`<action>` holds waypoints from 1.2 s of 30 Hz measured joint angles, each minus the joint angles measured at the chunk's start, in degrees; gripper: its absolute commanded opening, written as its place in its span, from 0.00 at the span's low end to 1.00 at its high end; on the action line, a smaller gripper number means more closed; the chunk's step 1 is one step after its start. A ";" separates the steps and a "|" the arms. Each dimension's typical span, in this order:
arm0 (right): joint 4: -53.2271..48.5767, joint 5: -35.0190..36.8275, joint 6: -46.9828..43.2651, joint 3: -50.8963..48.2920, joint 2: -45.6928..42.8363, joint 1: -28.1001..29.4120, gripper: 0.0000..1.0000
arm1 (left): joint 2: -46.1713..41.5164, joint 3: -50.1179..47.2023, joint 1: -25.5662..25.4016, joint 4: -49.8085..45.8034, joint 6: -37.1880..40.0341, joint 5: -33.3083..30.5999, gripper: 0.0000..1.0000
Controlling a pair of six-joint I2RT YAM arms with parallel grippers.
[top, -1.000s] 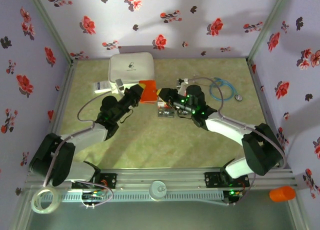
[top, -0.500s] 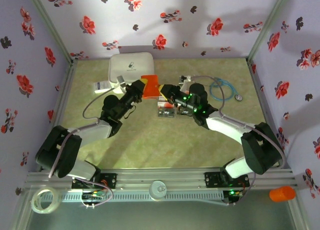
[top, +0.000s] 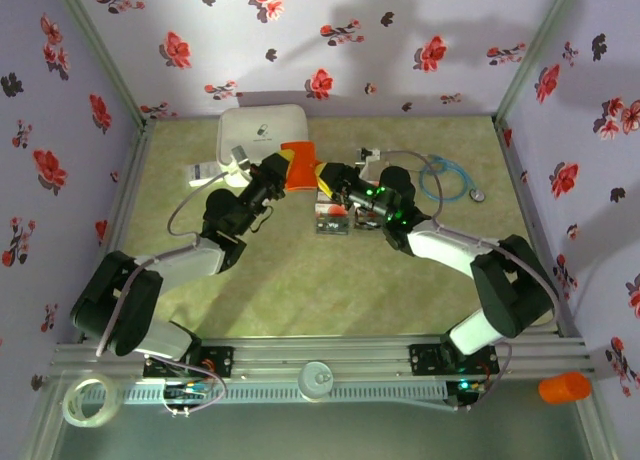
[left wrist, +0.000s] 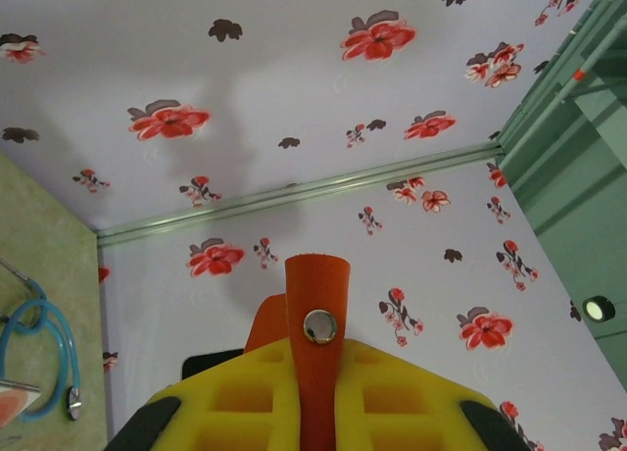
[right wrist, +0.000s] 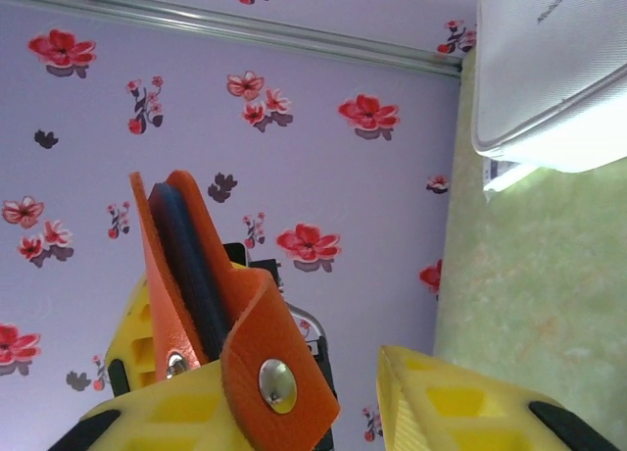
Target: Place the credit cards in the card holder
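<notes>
My left gripper (top: pixel 283 170) is shut on the card holder (top: pixel 300 166), an orange-red wallet raised off the table. In the left wrist view the yellow fingers (left wrist: pixel 245 402) squeeze its orange strap (left wrist: pixel 318 373), whose metal snap shows above them. My right gripper (top: pixel 328 183) is right beside the holder, open. In the right wrist view the card holder (right wrist: pixel 162 265) stands on edge with its dark inside showing. Its snap flap (right wrist: pixel 279 373) lies against my left finger, apart from the right finger (right wrist: pixel 460 402). Credit cards (top: pixel 332 221) lie flat on the table below the right gripper.
A big white rounded case (top: pixel 263 132) sits at the back, close behind the holder. A white barcode label (top: pixel 204 172) lies to its left. A blue stethoscope (top: pixel 445 177) is at the back right. Floral walls enclose three sides.
The left gripper has carried the card holder a little farther back and up. The right gripper has followed it, staying next to the holder, and its jaws stand slightly wider.
</notes>
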 measured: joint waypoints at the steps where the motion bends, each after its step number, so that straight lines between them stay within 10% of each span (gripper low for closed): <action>1: 0.50 -0.31 0.42 0.00 0.02 -0.09 0.30 | 0.13 0.04 -0.04 0.31 -0.07 -0.02 0.00; 23: 8.66 -3.43 6.47 -0.07 0.00 -1.68 0.00 | 4.74 0.09 -0.20 2.62 0.00 -2.29 0.01; 36: 7.34 -5.55 4.42 -4.87 -1.73 -1.57 0.00 | 4.17 -5.29 0.90 -0.09 2.95 0.55 0.67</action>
